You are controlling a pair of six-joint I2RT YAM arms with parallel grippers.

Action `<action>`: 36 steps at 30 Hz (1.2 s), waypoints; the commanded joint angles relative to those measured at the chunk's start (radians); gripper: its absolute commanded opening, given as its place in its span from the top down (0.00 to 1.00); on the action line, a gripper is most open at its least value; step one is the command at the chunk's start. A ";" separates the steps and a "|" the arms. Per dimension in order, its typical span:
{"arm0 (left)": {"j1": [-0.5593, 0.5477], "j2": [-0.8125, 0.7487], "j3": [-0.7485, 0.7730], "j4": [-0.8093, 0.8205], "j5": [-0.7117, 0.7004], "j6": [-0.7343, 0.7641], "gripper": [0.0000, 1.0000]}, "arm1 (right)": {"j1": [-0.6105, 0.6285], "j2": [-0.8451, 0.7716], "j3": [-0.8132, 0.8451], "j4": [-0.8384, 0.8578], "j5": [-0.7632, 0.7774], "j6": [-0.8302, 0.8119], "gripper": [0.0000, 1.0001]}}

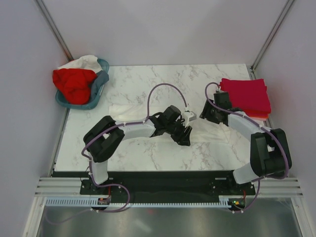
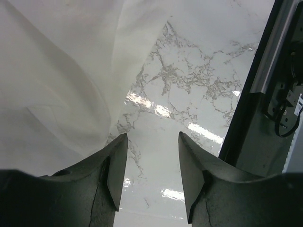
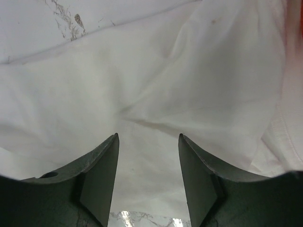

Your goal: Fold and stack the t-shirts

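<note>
A large white t-shirt (image 1: 120, 109) lies spread on the marble table, hard to tell apart from it in the top view. In the left wrist view the white t-shirt (image 2: 57, 85) fills the left side. My left gripper (image 2: 152, 142) is open over bare marble just beside the cloth's edge, holding nothing; it hangs mid-table (image 1: 185, 136). My right gripper (image 3: 148, 142) is open right above the rumpled white t-shirt (image 3: 156, 80), nothing between its fingers, and sits next to the folded pile (image 1: 206, 113). Folded crimson-red t-shirts (image 1: 247, 95) are stacked at the back right.
A teal basket (image 1: 100, 85) at the back left corner holds a bright red t-shirt (image 1: 74, 85) and some white cloth (image 1: 84, 61). The table's dark front rail (image 2: 255, 90) runs along the right of the left wrist view. Walls close in on both sides.
</note>
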 commanded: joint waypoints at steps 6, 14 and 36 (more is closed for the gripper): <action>0.031 -0.028 0.095 0.068 -0.093 -0.093 0.43 | 0.001 -0.184 -0.106 0.040 0.091 0.037 0.41; 0.035 0.106 0.243 0.056 -0.115 -0.197 0.37 | -0.004 -0.425 -0.228 0.060 0.202 0.140 0.40; 0.032 0.227 0.300 0.076 0.046 -0.268 0.39 | -0.010 -0.688 -0.261 0.012 0.310 0.165 0.40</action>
